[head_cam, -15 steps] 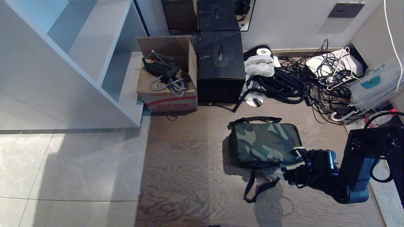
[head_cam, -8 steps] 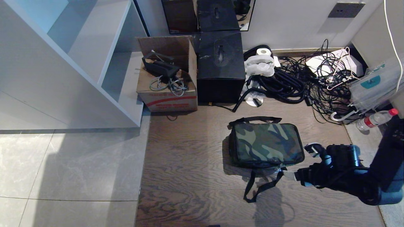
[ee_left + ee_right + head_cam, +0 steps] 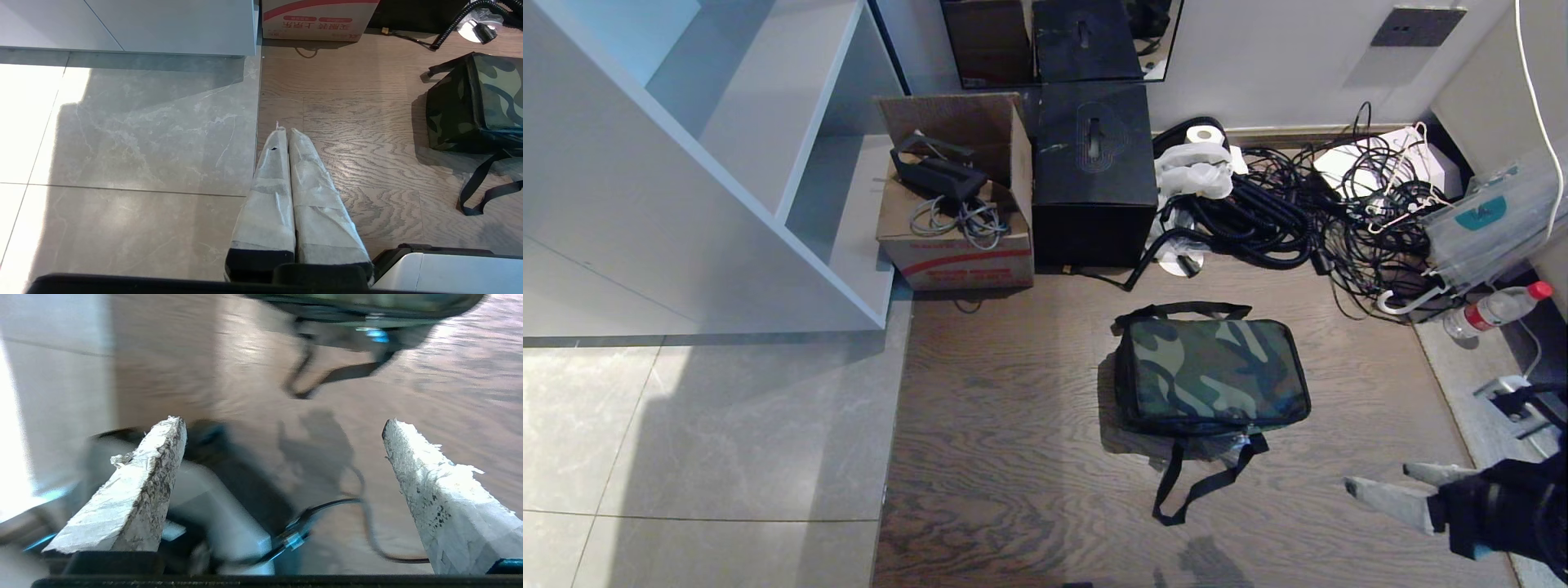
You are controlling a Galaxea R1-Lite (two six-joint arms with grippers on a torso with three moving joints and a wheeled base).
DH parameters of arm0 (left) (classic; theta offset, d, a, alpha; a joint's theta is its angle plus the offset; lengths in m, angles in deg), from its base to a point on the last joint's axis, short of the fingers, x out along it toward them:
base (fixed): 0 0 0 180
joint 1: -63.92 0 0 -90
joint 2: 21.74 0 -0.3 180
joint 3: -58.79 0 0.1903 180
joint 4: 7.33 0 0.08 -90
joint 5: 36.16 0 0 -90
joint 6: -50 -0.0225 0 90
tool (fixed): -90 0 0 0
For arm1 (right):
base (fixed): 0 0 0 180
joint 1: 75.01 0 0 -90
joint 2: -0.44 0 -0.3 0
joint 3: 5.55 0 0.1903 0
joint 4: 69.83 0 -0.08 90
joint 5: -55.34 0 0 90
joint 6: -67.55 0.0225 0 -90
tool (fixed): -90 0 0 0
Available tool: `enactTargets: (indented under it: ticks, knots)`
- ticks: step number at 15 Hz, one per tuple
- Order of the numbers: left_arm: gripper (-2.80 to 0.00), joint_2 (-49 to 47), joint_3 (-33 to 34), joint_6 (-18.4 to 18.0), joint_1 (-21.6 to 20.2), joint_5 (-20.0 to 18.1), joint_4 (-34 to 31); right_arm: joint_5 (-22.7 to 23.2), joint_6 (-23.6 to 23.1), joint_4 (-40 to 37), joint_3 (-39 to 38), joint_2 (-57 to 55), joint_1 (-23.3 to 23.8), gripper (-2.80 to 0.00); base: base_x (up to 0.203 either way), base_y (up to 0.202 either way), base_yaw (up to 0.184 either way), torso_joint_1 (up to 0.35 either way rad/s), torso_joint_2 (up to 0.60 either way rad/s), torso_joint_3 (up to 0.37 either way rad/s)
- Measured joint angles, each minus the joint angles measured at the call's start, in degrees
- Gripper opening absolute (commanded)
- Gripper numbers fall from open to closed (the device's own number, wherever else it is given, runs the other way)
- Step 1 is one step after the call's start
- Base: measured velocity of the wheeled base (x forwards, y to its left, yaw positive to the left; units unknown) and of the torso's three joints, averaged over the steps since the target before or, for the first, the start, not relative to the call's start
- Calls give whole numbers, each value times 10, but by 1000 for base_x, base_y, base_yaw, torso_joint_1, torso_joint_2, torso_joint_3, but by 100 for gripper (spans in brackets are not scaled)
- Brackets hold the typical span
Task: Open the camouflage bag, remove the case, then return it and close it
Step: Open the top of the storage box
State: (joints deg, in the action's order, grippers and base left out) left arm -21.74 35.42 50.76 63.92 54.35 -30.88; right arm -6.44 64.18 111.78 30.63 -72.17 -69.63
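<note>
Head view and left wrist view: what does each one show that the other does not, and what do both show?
Only the head view shows the cable pile, the bottle and the right gripper, open and clear of the bag. Only the left wrist view shows the left gripper, its fingers pressed together above the floor. Both show the closed camouflage bag with its loose strap, the carton and the black box.

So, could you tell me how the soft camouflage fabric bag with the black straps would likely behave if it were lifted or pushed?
The soft camouflage fabric bag with black straps holds a boxy, filled-out shape, so it would probably sag only slightly. Its loose strap trails limp on the wooden floor and would likely dangle or snag. Lying flat and wide, it should slide rather than tip.
</note>
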Motion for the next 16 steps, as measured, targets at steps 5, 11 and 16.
enactTargets:
  ticks: [5, 11, 16]
  knots:
    - [-280, 0, 0, -5, 0, 0, 0, 79, 18, -289, 3, 235, 4, 0, 0, 0, 0, 0, 0, 0]
    - [-280, 0, 0, -5, 0, 0, -1, 84, 17, -292, 12, 254, 3, 0, -77, 0, 1, 0, 0, -1]
    - [-280, 0, 0, -3, 0, -1, -2, 83, 17, -294, 13, 253, 4, 0, -13, 0, 0, 1, -1, 1]
